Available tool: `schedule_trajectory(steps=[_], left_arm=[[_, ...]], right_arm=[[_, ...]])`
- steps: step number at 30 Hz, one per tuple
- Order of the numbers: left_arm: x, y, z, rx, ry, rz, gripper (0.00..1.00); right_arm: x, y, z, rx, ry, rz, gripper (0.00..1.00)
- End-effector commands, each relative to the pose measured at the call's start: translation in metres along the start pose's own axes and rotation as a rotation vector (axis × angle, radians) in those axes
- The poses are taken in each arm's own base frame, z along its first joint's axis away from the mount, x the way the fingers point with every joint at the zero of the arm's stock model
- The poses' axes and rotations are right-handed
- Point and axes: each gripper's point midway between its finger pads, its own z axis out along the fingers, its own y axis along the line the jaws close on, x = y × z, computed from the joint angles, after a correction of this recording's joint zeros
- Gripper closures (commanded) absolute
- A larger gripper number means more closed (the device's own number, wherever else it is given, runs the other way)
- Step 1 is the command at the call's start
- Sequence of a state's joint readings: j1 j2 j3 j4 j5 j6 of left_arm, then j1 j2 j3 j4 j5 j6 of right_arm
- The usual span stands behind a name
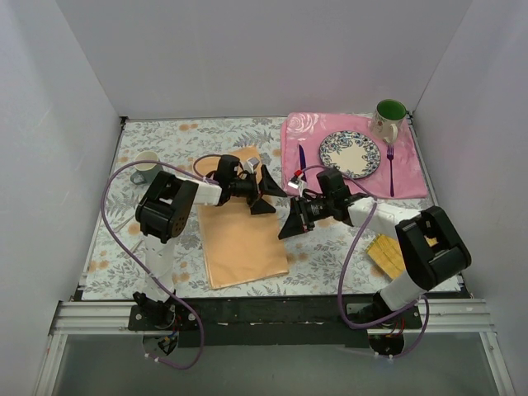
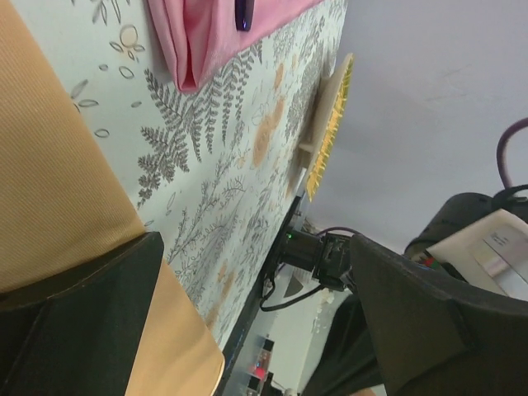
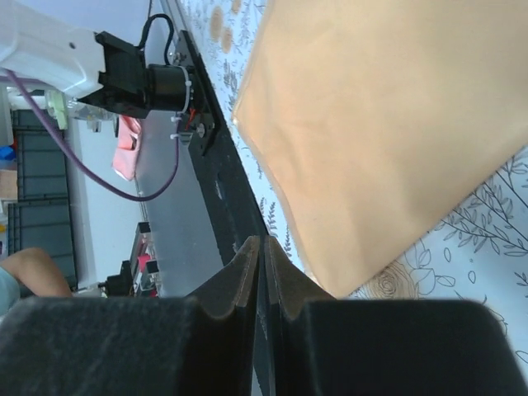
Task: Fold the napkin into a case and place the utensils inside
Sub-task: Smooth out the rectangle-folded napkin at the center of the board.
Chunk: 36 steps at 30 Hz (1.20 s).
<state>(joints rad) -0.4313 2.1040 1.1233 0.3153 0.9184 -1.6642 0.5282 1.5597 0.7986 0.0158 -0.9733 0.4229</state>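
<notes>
The peach-orange napkin (image 1: 243,247) lies flat as a long rectangle in the middle of the floral tablecloth; whether it forms a case I cannot tell. My left gripper (image 1: 266,194) hangs open over its far right part, one finger (image 2: 82,322) above the cloth (image 2: 49,165). My right gripper (image 1: 290,224) is shut on nothing just off the napkin's right edge, its fingertips (image 3: 266,252) pressed together beside the cloth (image 3: 388,124). The purple knife (image 1: 302,158) and fork (image 1: 390,169) lie on the pink placemat (image 1: 412,177), either side of the plate (image 1: 350,140).
A green mug (image 1: 389,118) stands at the placemat's far right corner. A white cup (image 1: 147,165) sits at the left. A yellow woven mat (image 1: 386,252) lies near the right arm's base. White walls close in three sides.
</notes>
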Motion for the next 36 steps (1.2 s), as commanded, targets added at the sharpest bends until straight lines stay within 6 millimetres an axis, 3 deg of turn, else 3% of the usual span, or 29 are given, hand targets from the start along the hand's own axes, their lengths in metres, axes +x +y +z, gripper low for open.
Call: schedule_trajectory(steps=[1, 7, 17, 21, 25, 30, 33, 36], left_arm=[[0.004, -0.030, -0.009, 0.030, 0.008, 0.032, 0.02], [-0.013, -0.052, -0.008, 0.080, -0.045, 0.029, 0.02], [-0.029, -0.039, -0.002, 0.024, -0.113, 0.012, 0.02], [-0.029, -0.032, 0.001, 0.018, -0.106, -0.001, 0.02], [-0.030, -0.028, 0.004, 0.021, -0.106, 0.003, 0.02], [-0.033, -0.031, 0.002, 0.036, -0.108, 0.007, 0.02], [-0.033, -0.036, 0.000, 0.048, -0.107, 0.017, 0.02], [-0.032, -0.038, 0.001, 0.061, -0.100, 0.014, 0.02]], right_arm=[[0.006, -0.016, 0.004, 0.037, -0.014, 0.023, 0.86], [0.007, -0.033, 0.014, 0.049, -0.039, 0.082, 0.86], [0.013, -0.059, 0.031, 0.108, -0.055, 0.165, 0.78], [0.017, -0.063, 0.037, 0.099, -0.041, 0.186, 0.66], [0.025, -0.061, 0.040, 0.063, -0.013, 0.206, 0.42], [0.017, -0.034, 0.035, -0.032, -0.024, 0.207, 0.24], [0.009, -0.012, 0.028, -0.079, -0.045, 0.164, 0.03], [0.007, -0.005, 0.026, -0.093, -0.068, 0.153, 0.01]])
